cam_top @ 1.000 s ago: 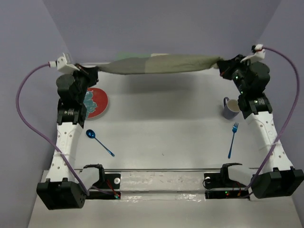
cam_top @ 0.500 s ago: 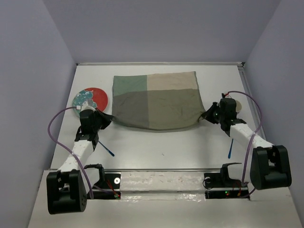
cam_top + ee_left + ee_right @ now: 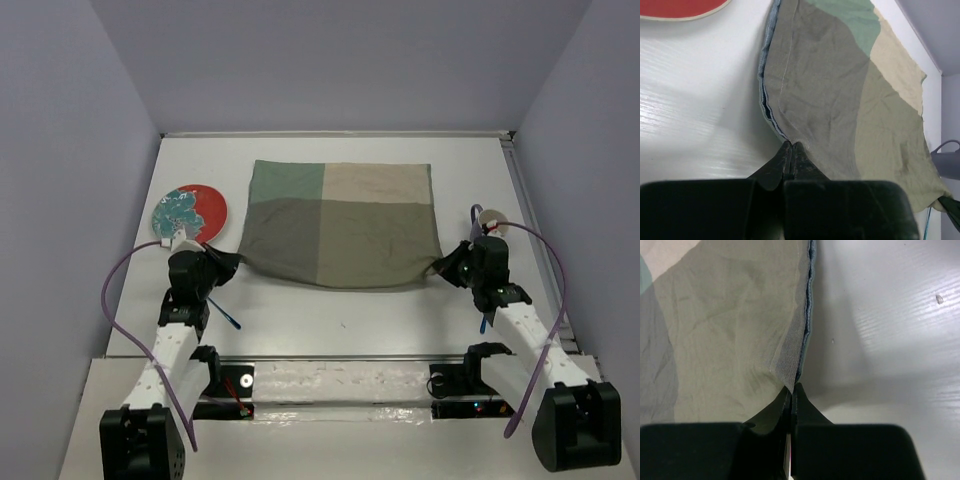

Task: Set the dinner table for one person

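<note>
whereas a second ago the placemat hung stretched aloft, the top view shows its far part on the dinner table, its near edge still held up; left wrist, left gripper clamped shut on one near corner; right wrist, right gripper likewise, so release seems next.

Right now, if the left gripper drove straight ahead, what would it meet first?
The placemat: the left gripper is shut on its near corner, so pushing on would likely just bunch it up.
</note>
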### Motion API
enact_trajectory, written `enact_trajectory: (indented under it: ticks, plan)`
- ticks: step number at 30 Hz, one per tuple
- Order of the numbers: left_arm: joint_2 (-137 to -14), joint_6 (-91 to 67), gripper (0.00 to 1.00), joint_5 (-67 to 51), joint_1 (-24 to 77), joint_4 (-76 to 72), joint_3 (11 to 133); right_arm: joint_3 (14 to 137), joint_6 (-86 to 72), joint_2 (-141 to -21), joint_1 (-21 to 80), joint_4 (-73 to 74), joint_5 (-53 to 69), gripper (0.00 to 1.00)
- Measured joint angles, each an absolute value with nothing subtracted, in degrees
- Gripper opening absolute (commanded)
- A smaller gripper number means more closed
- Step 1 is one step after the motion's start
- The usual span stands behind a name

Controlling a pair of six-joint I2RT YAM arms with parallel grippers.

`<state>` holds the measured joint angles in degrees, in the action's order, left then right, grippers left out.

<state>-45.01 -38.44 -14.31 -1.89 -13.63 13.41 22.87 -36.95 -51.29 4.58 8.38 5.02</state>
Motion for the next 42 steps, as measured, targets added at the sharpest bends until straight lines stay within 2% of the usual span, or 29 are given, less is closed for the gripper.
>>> enact_trajectory:
  ticks: [10, 11, 14, 15, 16, 17, 18, 21, 23, 25, 29, 30, 31, 33, 36, 40, 42]
  plan:
    - [-29.23, -42.5, 0.0, -8.54, 2.66, -3.49, 13.41, 21.93, -38.81, -46.65, 4.58, 15.07, 2.07, 0.0]
    - [-28.62, -42.89, 0.0, -8.34, 3.05, -2.94, 13.41, 21.98, -38.85, -46.52, 4.58, 15.66, 1.93, 0.06]
    - [-27.64, -44.07, 0.28, -7.66, 3.81, -1.52, 13.41, 22.28, -38.96, -45.65, 4.58, 17.67, 1.69, 0.47]
    - [-27.38, -44.66, 0.45, -7.35, 4.14, -0.86, 13.41, 22.57, -38.92, -45.21, 4.58, 18.28, 1.61, 0.58]
    - [-26.96, -45.04, 0.6, -7.18, 4.4, -0.21, 13.41, 22.98, -38.5, -44.77, 4.58, 19.03, 1.48, 0.62]
    - [-26.48, -45.32, 0.83, -6.98, 4.58, 0.47, 13.41, 23.46, -38.37, -44.23, 4.58, 19.66, 1.37, 0.65]
    - [-25.61, -45.89, 0.99, -6.61, 4.78, 1.28, 13.41, 24.05, -38.26, -43.75, 4.58, 20.25, 1.28, 0.68]
    - [-22.63, -46.02, 0.99, -5.54, 5.08, 4.03, 13.87, 25.85, -37.67, -42.37, 4.58, 21.43, 1.21, 0.7]
    - [-21.63, -45.67, 0.99, -4.73, 5.19, 5.56, 15.18, 26.83, -37.19, -41.5, 4.58, 21.96, 1.19, 0.69]
    - [-21.32, -44.99, 0.99, -4.08, 5.19, 5.87, 17.56, 27.57, -36.69, -40.75, 4.58, 22.15, 1.21, 0.63]
    - [-23.68, -42.94, 0.99, -3.73, 5.37, 4.89, 20.64, 28.36, -35.66, -42.39, 4.8, 21.08, 3.68, 0.29]
    - [-24.29, -42.35, 0.99, -3.57, 5.69, 4.54, 20.95, 28.36, -35.48, -43.09, 4.97, 20.47, 4.47, 0.18]
    - [-24.69, -42.02, 0.99, -3.55, 6.04, 4.47, 21.17, 28.38, -35.38, -44.91, 5.76, 19.49, 5.56, 0.13]
    - [-25.71, -40.93, 0.99, -3.4, 7.2, 4.36, 21.91, 28.91, -35.48, -49.41, 9.76, 18.28, 5.21, 0.09]
    - [-29.17, -37.91, 0.99, -2.52, 9.17, 4.71, 26.17, 33.91, -35.44, -60.53, 23.83, 15.94, 2.57, 0.0]
    - [-35.64, -32.99, 0.99, 0.36, 10.13, 3.6, 34.61, 44.07, -34.61, -75.48, 39.53, 10.63, -0.99, 0.0]
    - [-38.2, -31.77, 0.99, 1.39, 9.96, 2.22, 36.73, 49.1, -33.87, -81.41, 43.88, 8.29, -1.85, 0.0]
